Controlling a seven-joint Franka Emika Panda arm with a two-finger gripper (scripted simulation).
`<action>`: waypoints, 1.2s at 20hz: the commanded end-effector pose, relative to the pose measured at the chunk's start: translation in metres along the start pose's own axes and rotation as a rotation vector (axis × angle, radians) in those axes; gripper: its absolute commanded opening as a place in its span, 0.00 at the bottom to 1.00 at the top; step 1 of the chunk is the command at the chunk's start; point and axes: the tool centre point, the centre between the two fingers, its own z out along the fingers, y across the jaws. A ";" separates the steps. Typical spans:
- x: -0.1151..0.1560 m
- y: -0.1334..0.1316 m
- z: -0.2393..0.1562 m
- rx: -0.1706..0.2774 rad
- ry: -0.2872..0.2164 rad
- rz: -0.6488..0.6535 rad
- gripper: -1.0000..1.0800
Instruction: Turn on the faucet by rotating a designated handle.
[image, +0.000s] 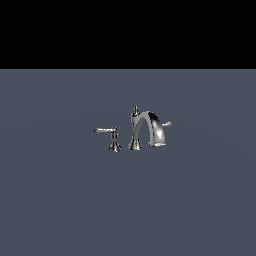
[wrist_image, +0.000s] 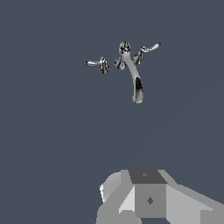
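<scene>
The chrome faucet (image: 145, 131) stands on the grey floor, with an arched spout, a flared base and a pointed finial. The handle (image: 166, 123) is the lever poking out behind the spout on the exterior view's right. A lever of about the same length on its own pedestal stands on the exterior view's left. The wrist view shows the faucet (wrist_image: 131, 70) from above with the handle (wrist_image: 151, 47) and the other lever (wrist_image: 92, 63). Only grey parts of my gripper (wrist_image: 148, 199) show there, well away from the faucet. Its jaws are hidden, and it is out of the exterior view.
A plain grey floor (image: 60, 200) lies all around the faucet. A black band fills the upper part of the exterior view.
</scene>
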 end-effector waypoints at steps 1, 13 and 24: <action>0.009 -0.003 0.009 0.001 0.000 0.031 0.00; 0.080 -0.013 0.080 0.008 0.001 0.275 0.00; 0.153 -0.006 0.150 0.015 0.003 0.520 0.00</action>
